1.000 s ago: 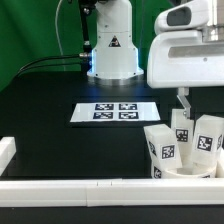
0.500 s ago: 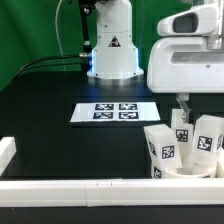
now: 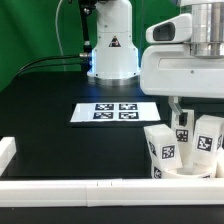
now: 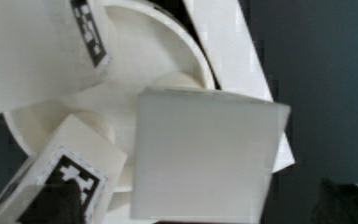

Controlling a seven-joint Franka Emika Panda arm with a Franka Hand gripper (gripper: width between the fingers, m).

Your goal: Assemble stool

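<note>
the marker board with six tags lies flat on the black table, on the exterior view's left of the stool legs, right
Not quite: the marker board carries four tags, not six, as the exterior view shows. The rest holds: it lies flat on the black table, on the exterior view's left of the stool legs.
</note>
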